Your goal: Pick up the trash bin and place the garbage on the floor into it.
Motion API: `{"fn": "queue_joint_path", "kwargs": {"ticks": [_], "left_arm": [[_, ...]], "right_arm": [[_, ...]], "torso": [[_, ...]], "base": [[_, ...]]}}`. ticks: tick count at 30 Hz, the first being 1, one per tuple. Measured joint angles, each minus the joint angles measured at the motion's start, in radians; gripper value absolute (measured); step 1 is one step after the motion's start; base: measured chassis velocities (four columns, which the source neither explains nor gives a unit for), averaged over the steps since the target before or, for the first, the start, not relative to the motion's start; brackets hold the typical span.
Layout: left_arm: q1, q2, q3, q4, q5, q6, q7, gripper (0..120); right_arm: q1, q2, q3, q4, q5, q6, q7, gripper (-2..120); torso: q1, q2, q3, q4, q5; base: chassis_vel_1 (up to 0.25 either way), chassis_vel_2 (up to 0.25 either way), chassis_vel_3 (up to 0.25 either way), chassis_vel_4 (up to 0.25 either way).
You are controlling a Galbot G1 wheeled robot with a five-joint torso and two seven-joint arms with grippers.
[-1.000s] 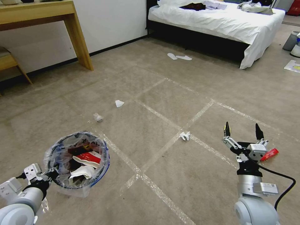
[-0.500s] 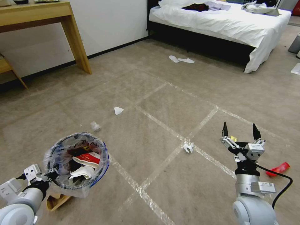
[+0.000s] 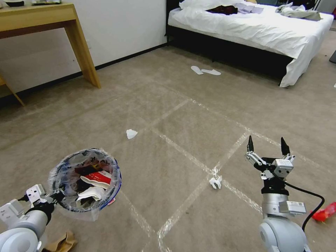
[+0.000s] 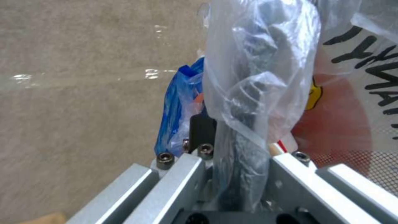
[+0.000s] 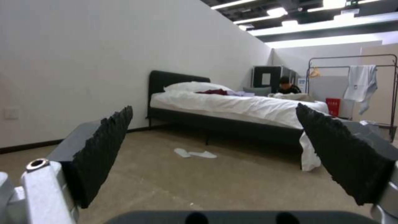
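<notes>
Crinkly clear plastic lined the trash bin (image 3: 85,180), and the left gripper (image 3: 52,196) was clamped on its near rim, holding it above the floor (image 3: 168,115). The bag bunched between the closed jaws (the left wrist view showed the liner pinched there, black letters beside it). Inside the bin lay red and white litter. Brown cardboard (image 3: 61,242) lay on the carpet below that arm. Ahead of the bin a crumpled white tissue (image 3: 131,133) lay well apart from both grippers. Another white scrap (image 3: 215,182) lay on a tape strip, left of the right gripper (image 3: 266,146), whose jaws stood wide and empty, pointing forward. A red wrapper (image 3: 324,212) lay behind it to the right.
</notes>
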Motion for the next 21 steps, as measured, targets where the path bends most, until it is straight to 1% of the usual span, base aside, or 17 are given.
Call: {"fn": "queue_joint_path", "kwargs": {"ticks": [7, 10, 21], "left_arm": [[0.002, -0.004, 0.0, 0.0, 0.001, -0.001, 0.0, 0], [0.004, -0.004, -0.002, 0.0, 0.001, -0.002, 0.0, 0], [-0.001, -0.006, -0.007, 0.013, 0.001, -0.003, 0.0, 0]], "right_arm": [[0.001, -0.001, 0.0, -0.004, 0.004, 0.012, 0.001, 100], [0.004, -0.001, -0.003, -0.006, 0.008, 0.018, 0.001, 100], [0.009, -0.003, -0.004, -0.015, 0.017, 0.02, -0.007, 100]], "torso": [[0.0, 0.0, 0.0, 0.0001, -0.0001], [0.0, 0.0, 0.0, 0.0001, 0.0001], [0.0, 0.0, 0.0, 0.0003, 0.0001]], "base": [[-0.155, 0.144, 0.161, -0.136], [-0.106, 0.067, 0.08, -0.076], [-0.003, 0.004, 0.001, -0.005]]}}
